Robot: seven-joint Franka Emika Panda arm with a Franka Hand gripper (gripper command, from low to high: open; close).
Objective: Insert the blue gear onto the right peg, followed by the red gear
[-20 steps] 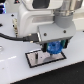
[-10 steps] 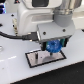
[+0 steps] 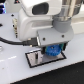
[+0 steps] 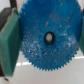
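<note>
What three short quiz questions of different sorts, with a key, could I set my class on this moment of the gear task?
1. True or false: the gripper is holding the red gear.
2. Multiple choice: the blue gear is A) lying flat on the table, B) held between the fingers, C) out of sight.
3. Fill in: in the exterior view, the gear hangs just above the black-framed ____.

Key: 1 false; 2 B; 3 plate.

A white table point(image 3: 15, 70) carries a black-framed grey rectangular plate point(image 3: 36, 60) lying flat near the middle of the exterior view, partly hidden by the arm above.
</note>
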